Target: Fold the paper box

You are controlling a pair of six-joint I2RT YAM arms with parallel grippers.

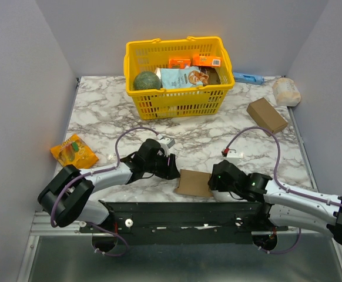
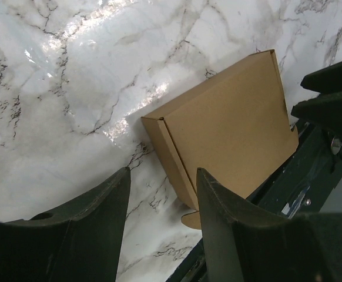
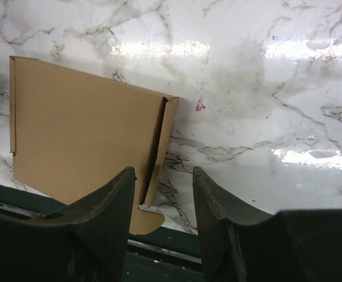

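The paper box (image 1: 193, 183) is a thin brown cardboard piece lying flat at the table's near edge, between the two arms. In the left wrist view the paper box (image 2: 224, 135) has a raised side flap along its left edge. My left gripper (image 2: 163, 173) is open, its right finger (image 2: 230, 223) over the box's near corner. In the top view the left gripper (image 1: 172, 168) sits just left of the box. My right gripper (image 3: 163, 170) is open too, and the box's (image 3: 83, 135) upturned right side flap stands in the gap, close to the left finger (image 3: 109, 211). From above the right gripper (image 1: 213, 183) is at the box's right edge.
A yellow basket (image 1: 177, 106) holding groceries stands at the back centre. An orange snack packet (image 1: 74, 151) lies at the left. A blocky brown carton (image 1: 267, 114), a white bundle (image 1: 287, 91) and a blue item (image 1: 248, 77) are at the back right. A black rail (image 1: 183, 214) runs along the near edge.
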